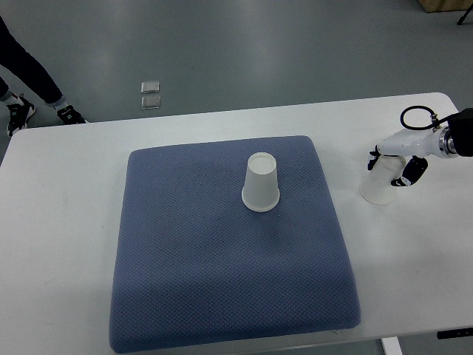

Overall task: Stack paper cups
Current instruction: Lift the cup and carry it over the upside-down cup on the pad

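Observation:
One white paper cup [261,183] stands upside down on the blue-grey mat [222,266], near its upper middle. A second white paper cup [380,181] is at the right on the white table, off the mat, also mouth down. My right hand [395,164] comes in from the right edge and wraps this cup from above, fingers on its left side and thumb on its right. The cup's rim looks to be at table level. The left arm does not show.
The white table [66,222] runs under the mat, with its far edge at the top. A person's legs and shoes [29,103] stand on the grey floor at the upper left. A small floor fitting [151,95] lies beyond the table.

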Controlling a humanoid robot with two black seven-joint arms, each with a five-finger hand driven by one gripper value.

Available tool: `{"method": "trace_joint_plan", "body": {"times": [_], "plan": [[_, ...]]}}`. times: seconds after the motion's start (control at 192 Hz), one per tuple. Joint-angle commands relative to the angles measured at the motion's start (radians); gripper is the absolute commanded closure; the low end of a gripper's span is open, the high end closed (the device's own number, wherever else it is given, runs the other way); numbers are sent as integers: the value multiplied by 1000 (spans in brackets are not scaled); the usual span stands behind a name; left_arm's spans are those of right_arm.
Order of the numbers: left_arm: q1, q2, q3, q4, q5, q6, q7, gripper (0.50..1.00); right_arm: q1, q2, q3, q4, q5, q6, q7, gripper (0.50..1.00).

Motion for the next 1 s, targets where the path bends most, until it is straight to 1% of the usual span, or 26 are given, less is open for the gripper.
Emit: {"method": "trace_joint_plan", "body": {"times": [0.0, 0.182, 0.281, 0.375, 0.552, 0.677, 0.829, 0.995], "plan": [[0, 0, 0, 0, 1, 1, 0, 500, 16, -2, 0, 0, 2, 5, 3, 840], [0, 0, 0, 0, 1, 1, 0, 500, 67, -5, -1, 2, 5, 13, 7, 840], [0, 0, 0, 0, 1, -1, 0, 500, 119, -9, 2, 9, 10, 36, 10, 840], [0, 0, 0, 0, 1, -1, 0, 500, 188, -9, 6, 23, 14, 71, 12, 840], [0, 0, 0, -1, 1, -1, 0, 500, 328, 0, 14, 103, 17, 157, 33, 840], [0, 0, 0, 0, -1, -1, 0, 500, 405, 3, 17, 143, 19, 206, 35, 840], [0, 0, 0, 0, 1, -1, 0, 500, 469, 87, 19, 152, 22, 247, 50, 840], [0, 0, 0, 0, -1, -1, 0, 500, 510, 103, 23, 198, 25, 273, 52, 840]]}}
